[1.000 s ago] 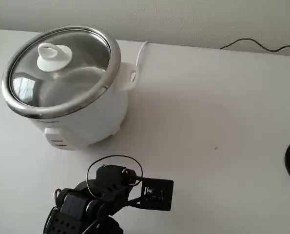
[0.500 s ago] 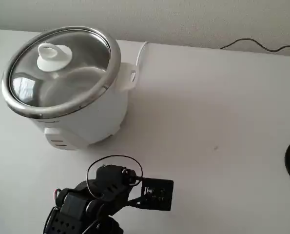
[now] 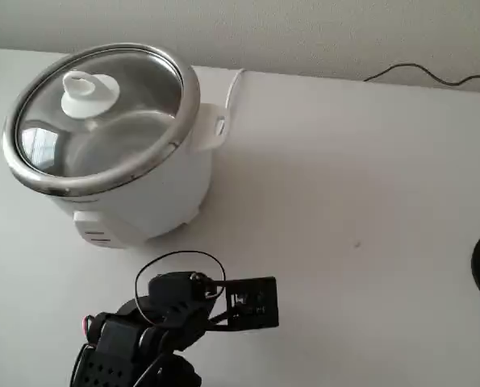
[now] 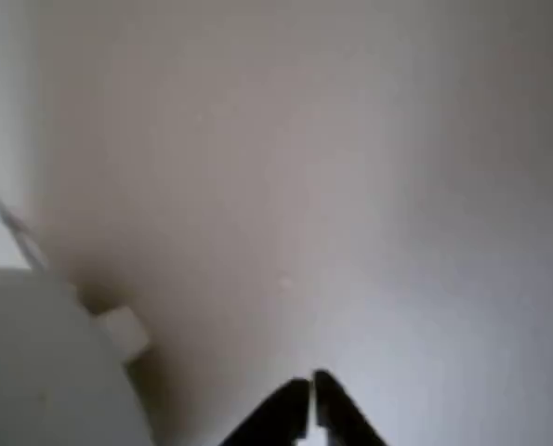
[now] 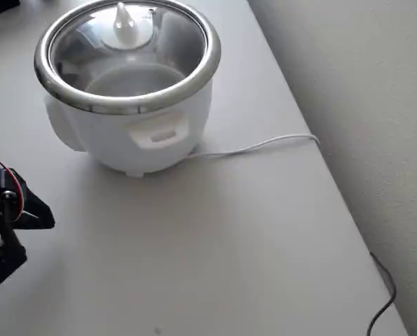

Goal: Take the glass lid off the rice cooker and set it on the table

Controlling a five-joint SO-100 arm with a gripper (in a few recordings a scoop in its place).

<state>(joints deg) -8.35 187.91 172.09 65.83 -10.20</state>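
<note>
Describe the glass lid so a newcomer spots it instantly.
Find the white rice cooker at the table's left end in the fixed view. The glass lid sits on top, inside the wide steel rim: a clear disc, the only see-through part, with a white centre knob.

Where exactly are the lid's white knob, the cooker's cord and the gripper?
glass lid (image 3: 85, 92), fixed view: its white centre knob.
rice cooker (image 5: 264, 145), overhead view: its white cord on the table.
gripper (image 4: 310, 401), wrist view: between the dark fingertips.
</note>
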